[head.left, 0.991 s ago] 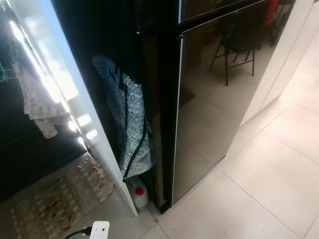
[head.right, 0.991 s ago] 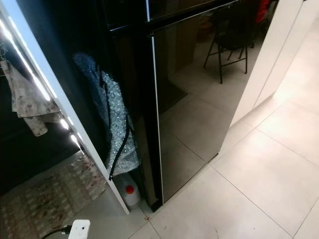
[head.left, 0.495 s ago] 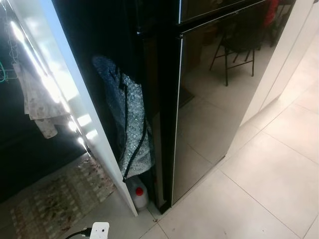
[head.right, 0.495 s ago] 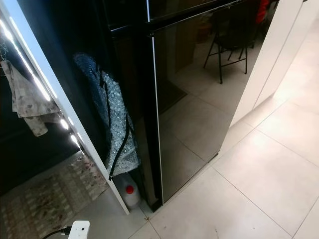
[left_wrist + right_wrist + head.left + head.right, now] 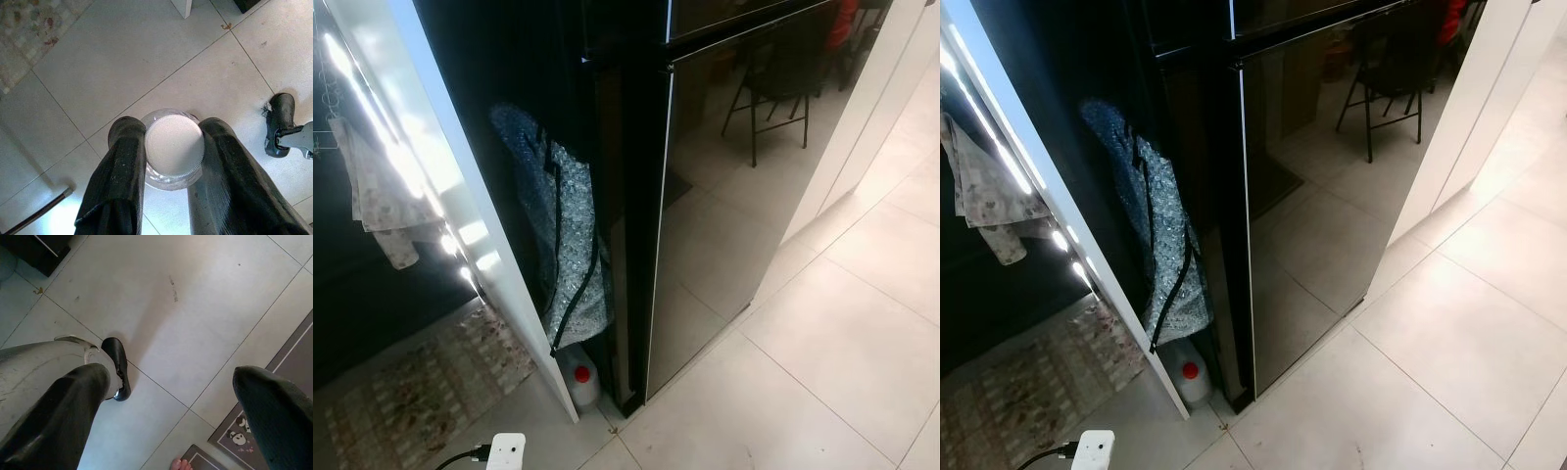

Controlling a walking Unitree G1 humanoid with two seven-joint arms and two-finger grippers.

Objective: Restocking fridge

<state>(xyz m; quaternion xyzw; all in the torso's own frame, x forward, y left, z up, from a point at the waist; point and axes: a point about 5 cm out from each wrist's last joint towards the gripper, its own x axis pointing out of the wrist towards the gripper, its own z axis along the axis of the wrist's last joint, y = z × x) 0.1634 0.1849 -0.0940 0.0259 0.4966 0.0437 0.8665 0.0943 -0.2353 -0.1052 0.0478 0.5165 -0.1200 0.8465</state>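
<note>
Left tool (image 5: 172, 161) clamped on white-capped bottle (image 5: 174, 146); right tool (image 5: 171, 416) fingers apart; fridge (image 5: 734, 176) door closed.

The pale tiled floor (image 5: 842, 333) carries a tall black fridge (image 5: 724, 176), a white jug with a red cap (image 5: 581, 377) tucked beside its base, a patterned rug (image 5: 421, 392) and a white plug block (image 5: 505, 452), all ahead of the open right pincer (image 5: 171, 426).

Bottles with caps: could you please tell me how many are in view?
2: a white-capped bottle held between the left gripper's jaws, and a red-capped jug on the floor beside the black fridge.
</note>
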